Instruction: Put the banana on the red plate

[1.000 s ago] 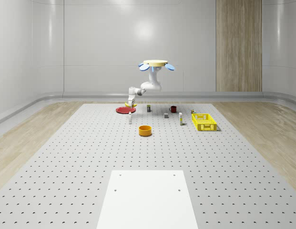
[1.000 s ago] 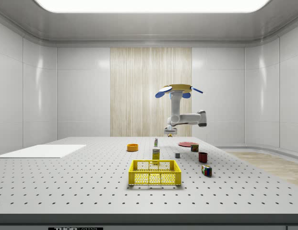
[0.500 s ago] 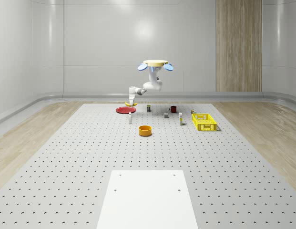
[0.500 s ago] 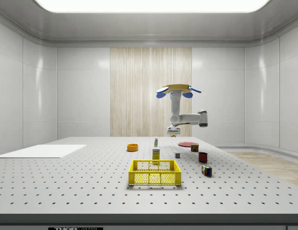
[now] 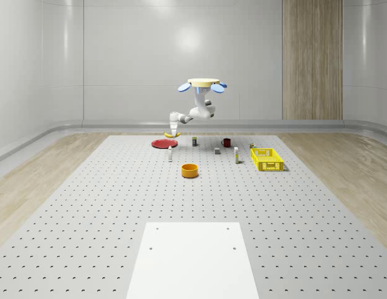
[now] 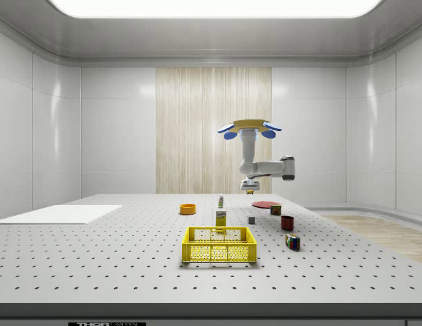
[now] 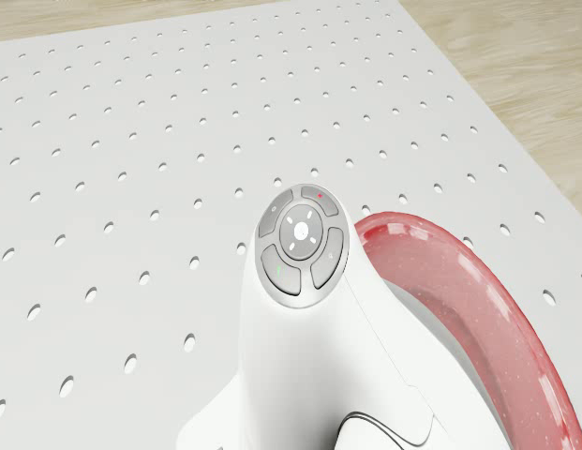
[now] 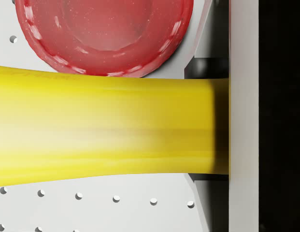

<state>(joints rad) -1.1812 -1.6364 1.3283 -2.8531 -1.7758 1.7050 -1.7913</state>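
Note:
The yellow banana (image 8: 106,125) is held crosswise in my gripper (image 5: 173,130), which is shut on it; one grey finger (image 8: 244,116) presses its end. The red plate (image 8: 104,29) lies on the table just beyond the banana, part of its rim under it. In the whole-scene view the banana (image 5: 171,134) hangs above the right edge of the red plate (image 5: 161,144). The drone (image 5: 202,85) hovers high over the table's far part, its arm reaching down to the whole-scene view's left. In the side view the gripper (image 6: 250,186) hangs left of the plate (image 6: 266,204).
An orange bowl (image 5: 190,170), a yellow crate (image 5: 267,159), a dark red mug (image 5: 226,142) and several small bottles and blocks stand on the perforated table. A white sheet (image 5: 192,258) lies at the near edge. The arm's wrist (image 7: 300,244) sits over the plate's rim (image 7: 464,300).
The gripper with the banana has risen a little and shifted toward the plate, to the side view's right. The drone has stayed in nearly the same place.

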